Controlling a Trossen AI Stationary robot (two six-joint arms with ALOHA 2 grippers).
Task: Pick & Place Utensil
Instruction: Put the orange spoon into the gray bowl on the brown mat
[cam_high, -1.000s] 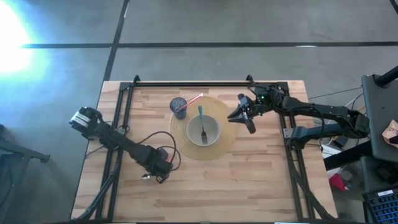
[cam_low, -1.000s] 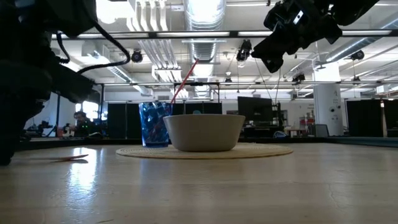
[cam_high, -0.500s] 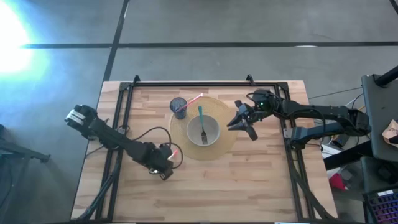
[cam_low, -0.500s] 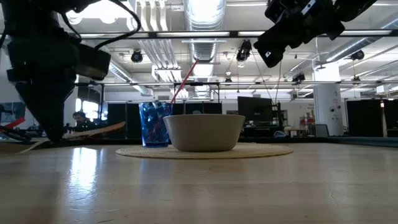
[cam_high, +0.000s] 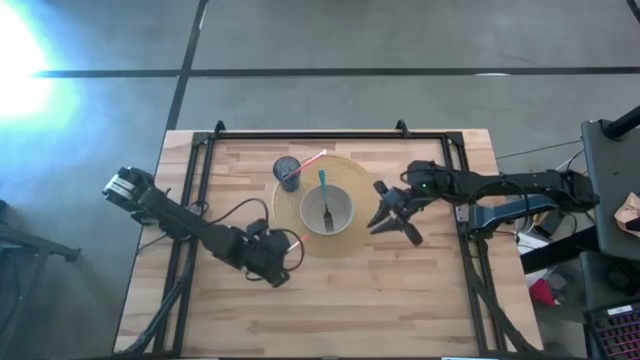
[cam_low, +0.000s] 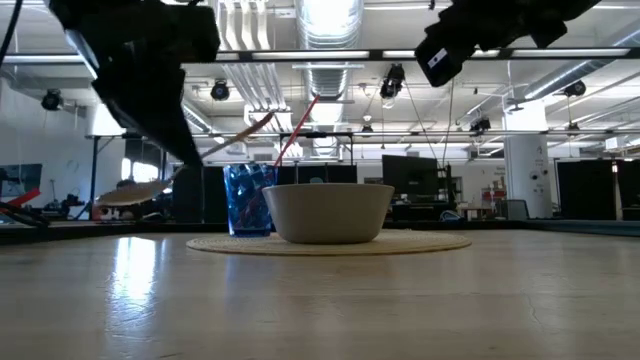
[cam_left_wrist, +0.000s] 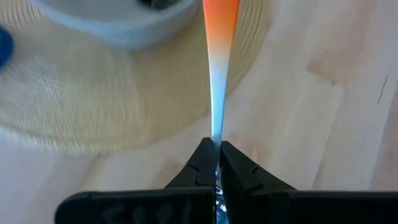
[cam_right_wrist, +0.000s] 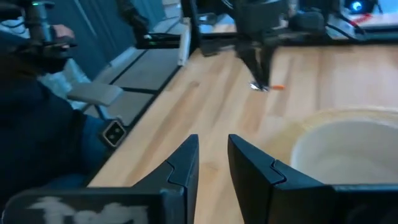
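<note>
A thin utensil with an orange end is in my shut left gripper, which hangs over the wood just near-left of the woven placemat. In the low view the utensil slants through the air below the left gripper. A pale bowl stands on the placemat, and a teal-handled fork rests in it. A blue cup with a red straw stands at the bowl's far left. My right gripper is open, raised above the placemat's right edge, touching nothing. My left gripper pinches the utensil's thin shaft between its two fingers, with the orange end reaching out ahead toward the bowl. The fingers point across the utensil. It is lifted clear of the table and tilted, one end low, the other high.
Black frame rails run along the table's left, far and right sides. A cable loops above the wood by the left arm. Bare wood lies along the near edge. A person's dark sleeve shows beyond the table's edge.
My left gripper has risen from the table and moved right toward the placemat, carrying the utensil, which lay flat on the wood and now hangs tilted in the air. My right gripper has moved toward the near edge, alongside the bowl's right.
</note>
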